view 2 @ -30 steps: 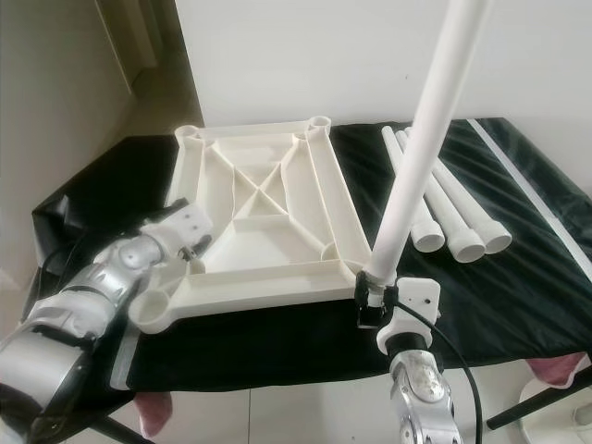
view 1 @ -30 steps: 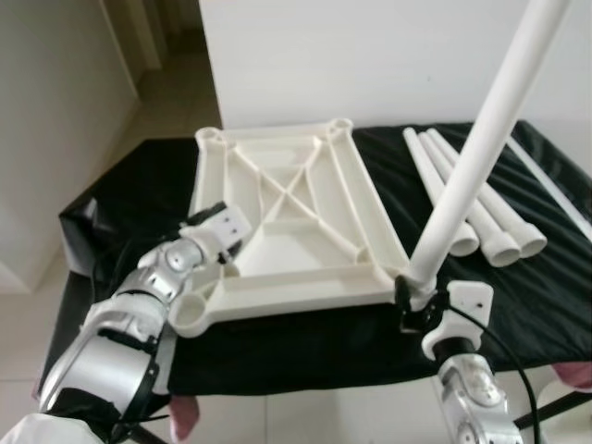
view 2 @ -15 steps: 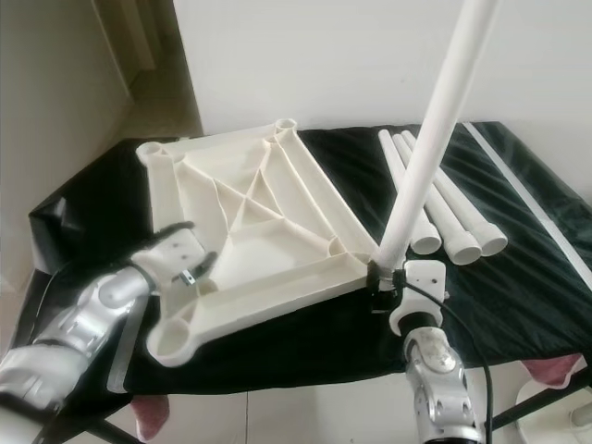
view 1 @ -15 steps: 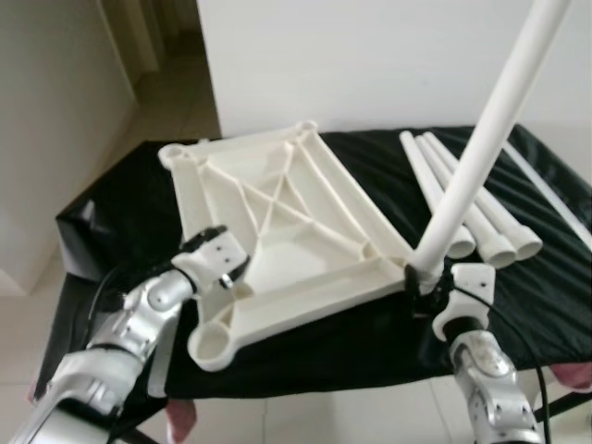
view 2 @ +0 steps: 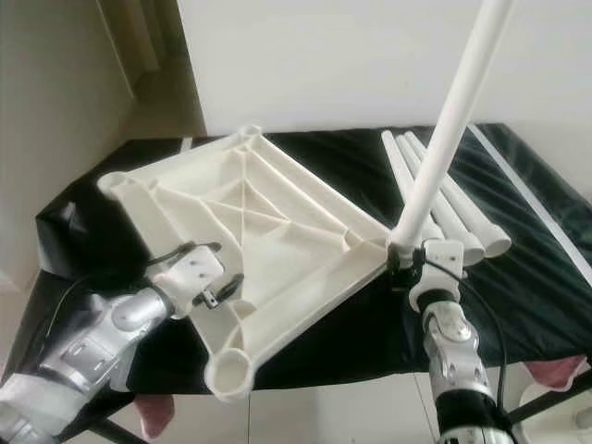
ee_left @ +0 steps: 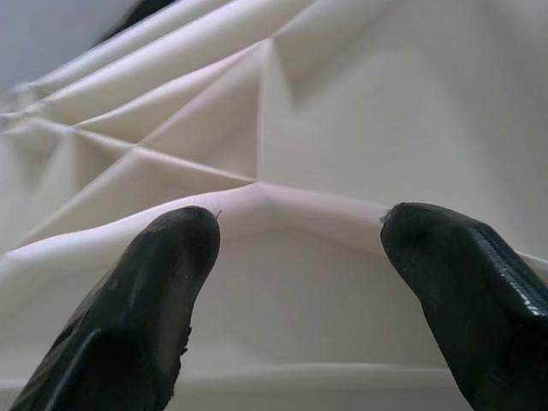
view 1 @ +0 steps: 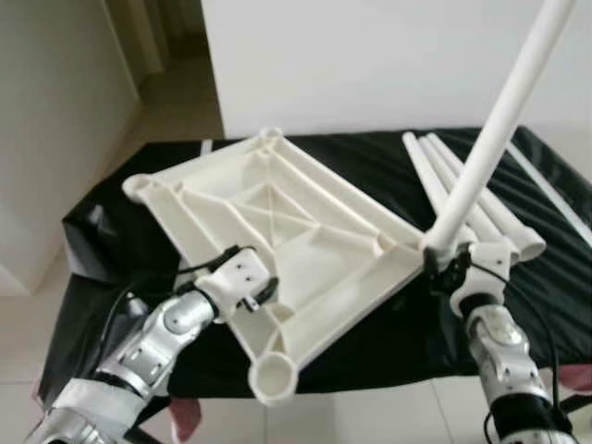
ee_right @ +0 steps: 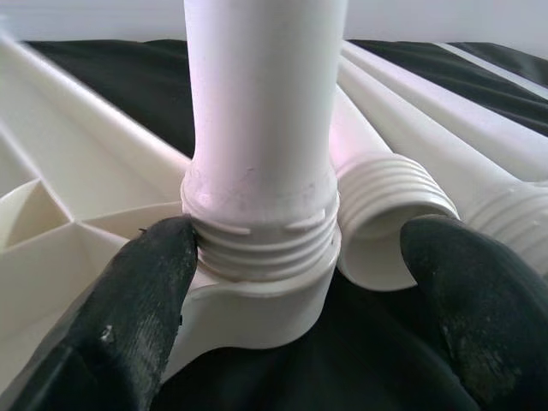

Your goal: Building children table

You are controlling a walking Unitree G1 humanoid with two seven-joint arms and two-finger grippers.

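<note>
The white plastic tabletop (view 1: 277,222) lies upside down and skewed on the black-covered table (view 1: 102,231), one empty corner socket (view 1: 273,379) pointing toward me. My left gripper (view 1: 264,291) is at its near rim, fingers apart over a rib (ee_left: 282,201). A white leg (view 1: 490,139) stands tilted in the right corner socket (ee_right: 257,308). My right gripper (view 1: 442,268) is at the leg's threaded base (ee_right: 261,231), open; one finger (ee_right: 145,291) touches the thread, the other stands clear.
Three spare white legs (view 1: 421,162) lie side by side on the cloth at the right, close behind the standing leg. A thin white strip (view 1: 555,190) lies farther right. Pink objects (view 1: 185,421) show below the table's front edge.
The tabletop has turned counter-clockwise on the cloth. Its near left corner swung toward me and right with my left gripper. The leg's corner and my right gripper moved farther away.
</note>
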